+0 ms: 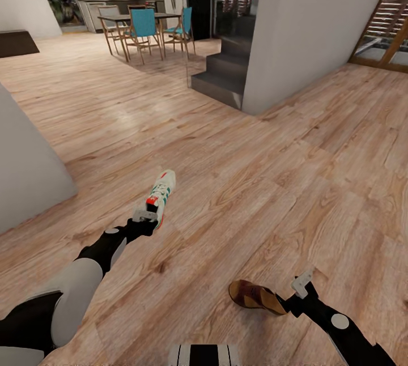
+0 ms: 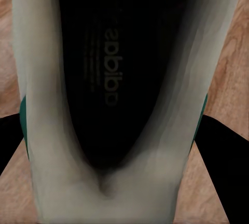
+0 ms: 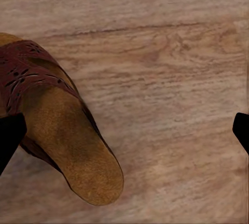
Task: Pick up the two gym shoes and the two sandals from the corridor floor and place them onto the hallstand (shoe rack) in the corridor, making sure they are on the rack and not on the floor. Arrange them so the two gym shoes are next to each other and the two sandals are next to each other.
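Head view: L gripper (image 1: 148, 216) has its fingers clamped on heel of gym shoe (image 1: 160, 193), held w/ toe pointing away over corridor floor (image 1: 255, 184). R gripper (image 1: 294, 295) sits at heel end of brown sandal (image 1: 256, 296); can't tell if R fingers grip it.

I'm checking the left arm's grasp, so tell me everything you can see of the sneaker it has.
The sneaker is white with green side stripes, a red-orange heel patch and white laces. In the head view the left gripper sits at its heel, toe pointing away over the wood floor. It looks held rather than lying flat, though contact with the floor can't be ruled out. The left wrist view looks into its dark opening, with a printed insole, pale lining and teal sole edges.
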`<state>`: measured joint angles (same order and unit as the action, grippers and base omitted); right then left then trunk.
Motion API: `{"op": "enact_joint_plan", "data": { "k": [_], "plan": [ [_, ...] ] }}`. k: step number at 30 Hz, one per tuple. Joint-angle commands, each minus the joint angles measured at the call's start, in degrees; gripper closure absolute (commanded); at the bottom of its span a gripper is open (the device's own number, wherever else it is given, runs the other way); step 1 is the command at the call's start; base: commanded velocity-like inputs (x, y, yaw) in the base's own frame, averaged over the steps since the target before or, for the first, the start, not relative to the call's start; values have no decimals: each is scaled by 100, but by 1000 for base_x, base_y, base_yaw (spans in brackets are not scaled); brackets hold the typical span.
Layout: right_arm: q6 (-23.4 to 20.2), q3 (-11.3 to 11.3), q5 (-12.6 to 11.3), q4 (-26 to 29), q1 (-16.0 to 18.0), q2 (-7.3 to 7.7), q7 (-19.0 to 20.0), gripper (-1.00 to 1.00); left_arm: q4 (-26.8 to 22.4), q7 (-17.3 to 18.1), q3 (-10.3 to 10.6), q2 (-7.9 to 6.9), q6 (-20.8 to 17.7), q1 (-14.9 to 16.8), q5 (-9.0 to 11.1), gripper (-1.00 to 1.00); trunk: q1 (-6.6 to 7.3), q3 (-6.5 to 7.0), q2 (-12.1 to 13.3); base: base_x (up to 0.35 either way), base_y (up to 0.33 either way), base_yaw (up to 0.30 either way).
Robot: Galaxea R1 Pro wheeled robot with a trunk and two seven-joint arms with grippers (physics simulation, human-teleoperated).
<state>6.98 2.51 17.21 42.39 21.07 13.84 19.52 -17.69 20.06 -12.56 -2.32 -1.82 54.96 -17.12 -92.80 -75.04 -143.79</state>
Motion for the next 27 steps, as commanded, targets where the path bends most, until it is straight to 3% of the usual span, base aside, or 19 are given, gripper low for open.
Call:
{"op": "enact_joint_plan", "data": {
  "k": [1, 5, 7, 9, 11, 16, 22, 27],
  "plan": [
    [-9, 4, 154, 82, 2, 5, 1, -100, -10, 41, -54, 5, -21, 0, -36, 100, -1, -36, -3, 0, 0, 0],
    [-531, -1, 651, 591, 2, 11, 171, -100, -8, 42, -54, 8, -26, -19, -37, 100, -11, -155, -9, 0, 0, 0],
    [-1031, -3, 896, 954, 3, 12, 479, -100, -7, 42, -54, 7, -28, -28, -37, 100, -11, -161, -9, 0, 0, 0],
    [-1778, -19, 1140, 1572, 7, 15, 1188, -100, -10, 38, -51, 4, -28, -34, -38, 100, -11, -164, -9, 0, 0, 0],
    [-2152, -39, 1225, 2042, 13, 24, 1689, -100, -14, 35, -49, 4, -29, -37, -42, 100, -11, -165, -9, 0, 0, 0],
    [-2326, -48, 1269, 2325, 49, 58, 1955, -100, -15, 31, -41, 3, -29, -44, -46, 100, -11, -165, -9, 0, 0, 0],
    [-2083, -42, 1274, 2038, 56, 66, 1993, -100, -9, 40, -24, -5, -20, -85, -44, 100, -11, -165, -9, 0, 0, 0],
    [-2016, -52, 1275, 2004, 55, 66, 1988, -100, -7, 42, -15, -7, -20, -92, -45, 100, -24, -276, -15, 0, 0, 0]
  ]
}}
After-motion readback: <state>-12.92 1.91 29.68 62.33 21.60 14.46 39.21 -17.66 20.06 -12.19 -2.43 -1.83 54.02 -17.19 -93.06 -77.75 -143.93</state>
